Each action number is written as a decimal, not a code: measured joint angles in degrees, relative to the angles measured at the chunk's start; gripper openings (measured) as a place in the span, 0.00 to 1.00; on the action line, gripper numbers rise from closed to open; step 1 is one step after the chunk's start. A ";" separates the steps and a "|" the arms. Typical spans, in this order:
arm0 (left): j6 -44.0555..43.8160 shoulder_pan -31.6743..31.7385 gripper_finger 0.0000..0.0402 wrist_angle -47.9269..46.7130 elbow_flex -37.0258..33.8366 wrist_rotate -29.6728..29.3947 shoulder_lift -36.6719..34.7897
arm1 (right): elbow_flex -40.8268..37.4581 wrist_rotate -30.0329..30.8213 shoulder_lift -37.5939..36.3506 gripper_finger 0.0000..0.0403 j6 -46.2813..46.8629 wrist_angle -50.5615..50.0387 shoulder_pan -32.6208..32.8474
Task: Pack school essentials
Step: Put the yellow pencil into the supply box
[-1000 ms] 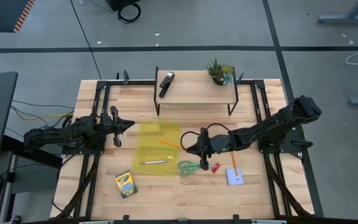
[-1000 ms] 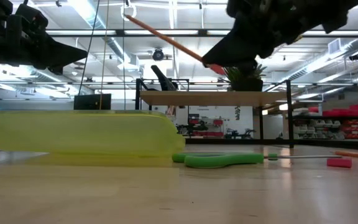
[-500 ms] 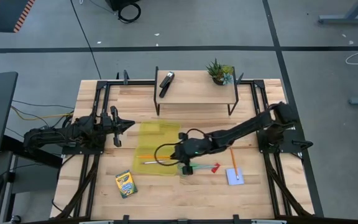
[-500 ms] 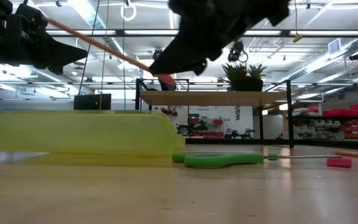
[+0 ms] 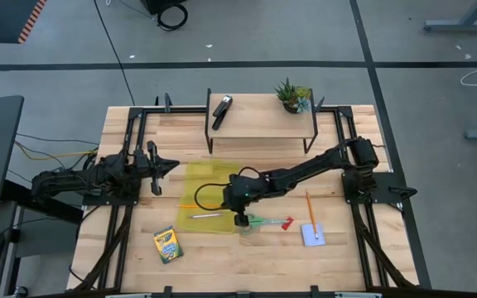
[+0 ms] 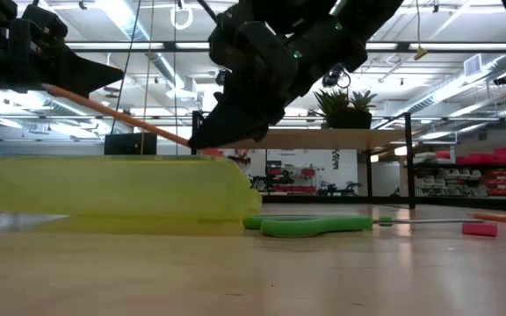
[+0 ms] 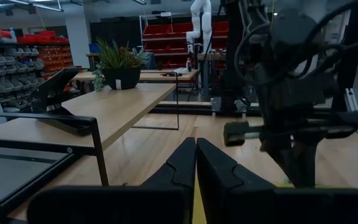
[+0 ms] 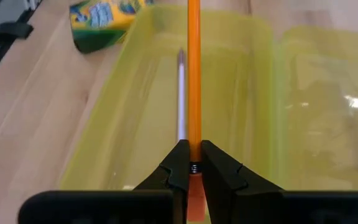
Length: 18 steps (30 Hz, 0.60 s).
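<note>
R end effector (image 8: 191, 163) is clamped on the orange pen (image 8: 194, 68), fingers (image 8: 176, 163) tight either side of its shaft. In the high view it sits over the right edge of the yellow translucent case (image 5: 209, 199) at worktop (image 5: 247, 257) centre; pen tip angles left across the open case. Low view: pen (image 6: 117, 116) slopes up-left above the case's top rim (image 6: 104, 189), not touching it. A silver pen (image 5: 206, 215) lies inside the case near its front edge.

L end effector (image 5: 166, 167) rests at the worktop's left side, fingers nearly closed with a narrow gap in the L wrist view (image 7: 196, 180), holding nothing; well apart from the case's left edge.

Items outside the case:
- green-handled scissors (image 5: 259, 222), just beside the case's right edge, under the R arm
- small red piece (image 5: 286, 223), right of the scissors
- yellow pencil (image 5: 310, 207) and pale blue notepad (image 5: 310, 234), further right, pencil tip overlapping notepad
- crayon box (image 5: 168, 245), front-left of the case, near the worktop's front edge

Worktop betw. notepad and right rail lies open
</note>
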 joint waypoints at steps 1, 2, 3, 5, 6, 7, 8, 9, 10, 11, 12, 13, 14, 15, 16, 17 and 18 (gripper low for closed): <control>0.00 0.02 0.06 0.09 0.00 0.02 0.00 | 0.00 -0.44 0.21 0.09 0.02 0.20 0.01; 0.00 0.02 0.06 0.17 0.00 0.02 0.01 | 0.02 -0.59 0.47 0.09 0.03 1.07 0.01; 0.00 0.02 0.06 0.23 0.00 0.02 0.01 | 0.04 -0.72 0.59 0.09 0.03 1.00 0.01; 0.02 0.07 0.05 0.41 0.00 0.02 0.02 | 0.00 -1.09 0.67 0.09 0.10 0.92 0.01; 0.07 0.07 0.05 0.39 0.00 0.00 0.02 | 0.00 -1.10 0.64 0.09 0.09 1.20 0.01; 0.08 0.07 0.05 0.46 0.00 0.00 0.02 | 0.00 -1.11 0.60 0.09 0.05 1.30 0.01; 0.10 0.07 0.04 0.59 0.00 0.00 0.00 | 0.00 -1.11 0.60 0.09 0.03 1.27 0.03; 0.16 0.07 0.04 0.61 0.00 0.02 0.00 | 0.00 -1.11 0.62 0.09 0.03 1.11 0.03; 0.18 0.07 0.04 0.61 0.00 0.01 0.02 | 0.00 -1.11 0.62 0.09 0.03 1.03 0.03; 0.20 0.07 0.04 0.63 0.00 0.02 0.01 | 0.00 -1.11 0.62 0.09 0.07 1.01 0.03; 0.22 0.07 0.05 0.61 0.00 0.01 0.01 | 0.00 -1.11 0.62 0.09 0.22 0.98 0.03; 0.22 0.07 0.05 0.62 0.00 0.02 0.01 | 0.00 -1.11 0.62 0.09 0.31 0.72 0.03; 0.22 0.07 0.05 0.63 0.00 0.00 0.02 | 0.00 -1.11 0.62 0.09 0.34 0.29 0.07; 0.24 0.07 0.06 0.63 0.00 0.02 0.00 | 0.00 -1.11 0.62 0.09 0.36 0.02 0.15; 0.24 0.07 0.06 0.63 0.00 0.02 0.02 | 0.00 -1.11 0.62 0.09 0.32 -0.10 0.25; 0.24 0.07 0.06 0.63 0.00 0.01 0.01 | 0.00 -1.11 0.62 0.09 0.07 -0.14 0.33; 0.25 0.07 0.06 0.62 0.00 0.02 0.01 | 0.00 -1.12 0.62 0.09 -0.20 -0.31 0.43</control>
